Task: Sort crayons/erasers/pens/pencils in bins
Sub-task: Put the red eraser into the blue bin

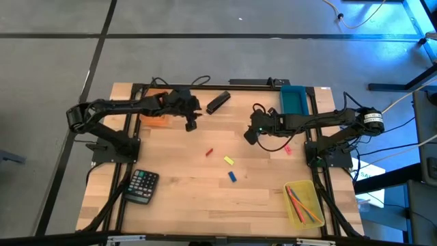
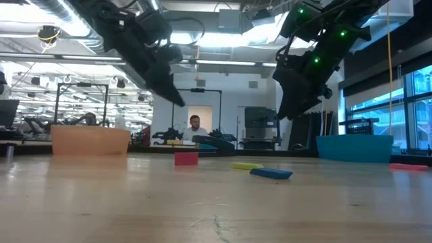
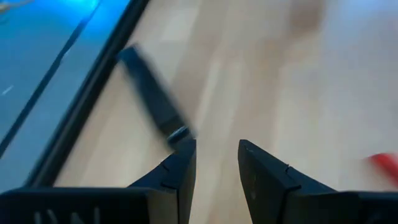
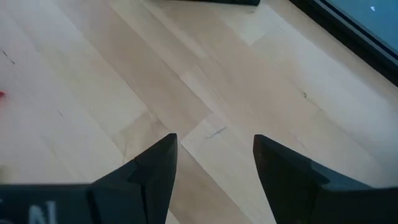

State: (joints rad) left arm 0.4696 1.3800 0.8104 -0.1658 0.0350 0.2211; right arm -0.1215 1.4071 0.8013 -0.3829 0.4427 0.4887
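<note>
The left gripper (image 1: 192, 125) hangs above the table (image 1: 184, 184), fingers (image 3: 180, 168) parted and empty. Just beyond its fingertips lies a black bar (image 1: 218, 102); the orange bin (image 1: 154, 119) sits behind it, beside the arm.

The right gripper (image 1: 250, 134) also hangs clear of the table, fingers (image 4: 155, 168) half open with only bare wood between them. The teal bin (image 1: 293, 99) stands behind and to one side of it, at the table's far edge. The pink eraser (image 1: 287, 149) lies near this arm, behind the fingers.

Ahead of both pairs of fingers, toward the table's middle, three small pieces lie apart from one another: a red eraser (image 1: 209, 152), nearest the left fingers, then the yellow eraser (image 1: 229, 160), then the blue eraser (image 1: 233, 176) farthest off. In the low view they rest flat on the wood, below and between the two grippers.

The yellow bin (image 1: 298, 204) is well away from the right fingers, at the near right corner, holding several long thin sticks. A calculator (image 1: 141, 186) lies well apart from the left fingers, at the near left.

In the room beyond, a person (image 2: 194, 125) is seated.
</note>
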